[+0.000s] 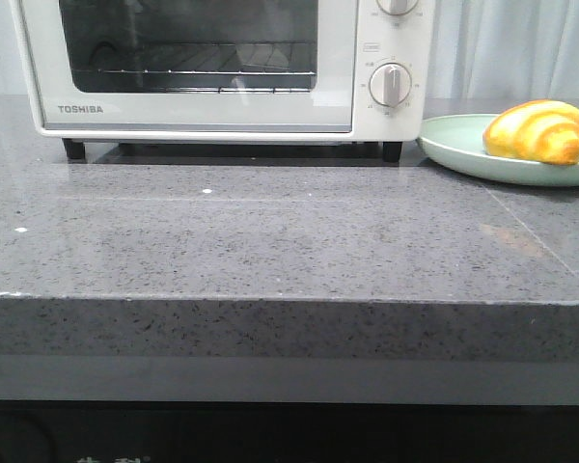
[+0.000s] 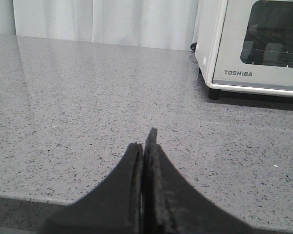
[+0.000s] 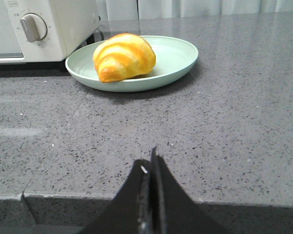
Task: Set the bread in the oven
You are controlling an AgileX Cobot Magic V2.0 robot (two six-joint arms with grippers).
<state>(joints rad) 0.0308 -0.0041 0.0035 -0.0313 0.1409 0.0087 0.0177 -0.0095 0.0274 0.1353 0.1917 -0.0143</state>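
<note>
The bread (image 1: 538,132), a golden-orange roll with yellow stripes, lies on a pale green plate (image 1: 458,143) at the back right of the counter; it also shows in the right wrist view (image 3: 123,57). The white Toshiba oven (image 1: 222,68) stands at the back with its glass door closed; its corner shows in the left wrist view (image 2: 251,46). My left gripper (image 2: 145,144) is shut and empty over the counter's front edge, well short of the oven. My right gripper (image 3: 150,161) is shut and empty at the front edge, well short of the plate (image 3: 176,58). Neither gripper shows in the front view.
The grey speckled stone counter (image 1: 270,231) has a thick front edge. White curtains (image 1: 511,48) hang behind it. The oven's round dials (image 1: 390,85) face forward, next to the plate.
</note>
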